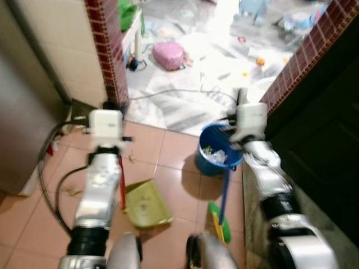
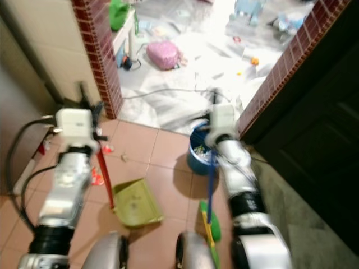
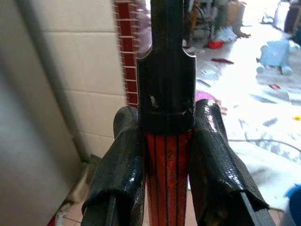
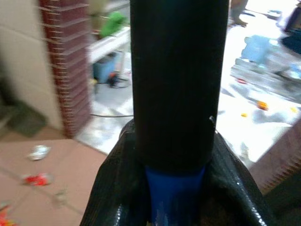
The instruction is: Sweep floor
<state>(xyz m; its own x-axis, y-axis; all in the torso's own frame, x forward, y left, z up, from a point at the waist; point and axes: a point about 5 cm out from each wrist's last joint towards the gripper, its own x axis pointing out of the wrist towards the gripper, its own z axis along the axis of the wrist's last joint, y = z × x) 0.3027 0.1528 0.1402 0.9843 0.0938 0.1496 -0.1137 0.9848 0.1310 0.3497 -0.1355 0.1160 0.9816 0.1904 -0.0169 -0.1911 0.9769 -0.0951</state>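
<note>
A yellow-green dustpan (image 1: 147,204) rests on the terracotta tiles in front of my feet, with its red handle (image 1: 122,188) rising to my left arm. My left gripper (image 3: 168,165) is shut on that red handle (image 3: 167,188) just below its black grip. A broom with a blue handle (image 1: 224,190) and a green and yellow brush head (image 1: 220,221) stands to the right of the dustpan. My right gripper (image 4: 175,188) is shut on the broom handle where the blue shaft meets the black grip. Red and pale scraps (image 2: 96,178) lie on the tiles to the left.
A blue bucket (image 1: 216,150) holding litter stands at the doorway just beyond the broom. A red brick pillar (image 1: 106,50) edges the doorway on the left and a dark door (image 1: 320,140) closes the right. Black cables (image 1: 50,190) loop by a grey appliance (image 1: 22,112). Beyond lies a cluttered marble floor (image 1: 185,106).
</note>
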